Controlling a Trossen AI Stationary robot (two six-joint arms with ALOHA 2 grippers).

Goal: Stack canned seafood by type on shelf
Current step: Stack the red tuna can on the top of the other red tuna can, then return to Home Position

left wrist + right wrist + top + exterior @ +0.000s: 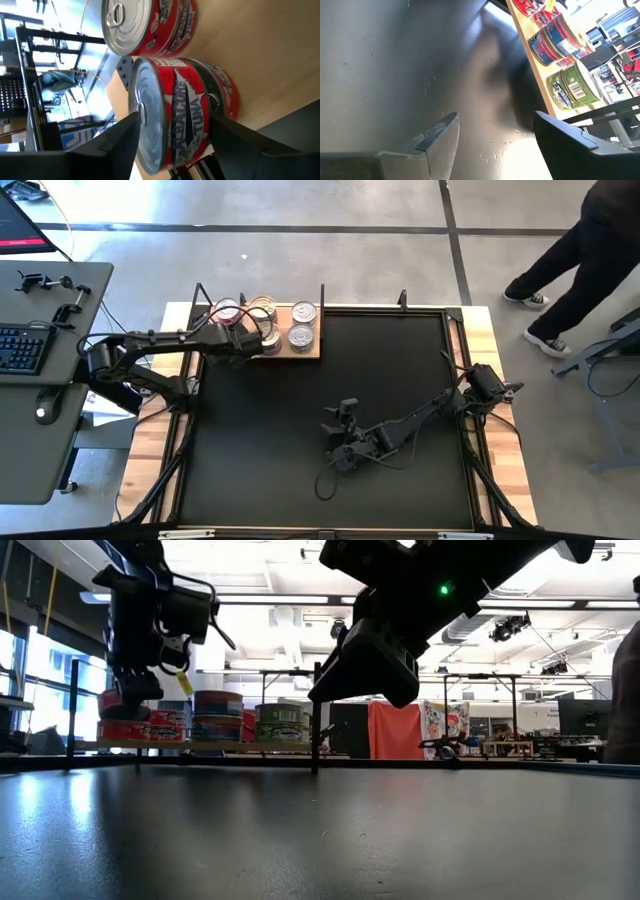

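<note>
The shelf (312, 352) is a light wooden board at the mat's far left edge, and several tins of canned seafood (304, 312) stand on it in low stacks. My left gripper (256, 340) is closed on a tin at the shelf's near side. In its wrist view its fingers (120, 135) stand on either side of a red albacore tuna tin (175, 105), which is held tilted over a second red tin (222, 95). Another red stack (150, 25) stands beside it. My right gripper (345, 432) hangs open over the black mat, nothing between its fingers (440, 130).
Blue-and-red tins (555, 40) and green tins (575, 85) stand in stacks farther along the shelf. Thin black posts (322, 295) rise at the shelf's ends. The black mat (300, 490) stretches bare toward the near edge. A person (580, 260) walks beyond the far right corner.
</note>
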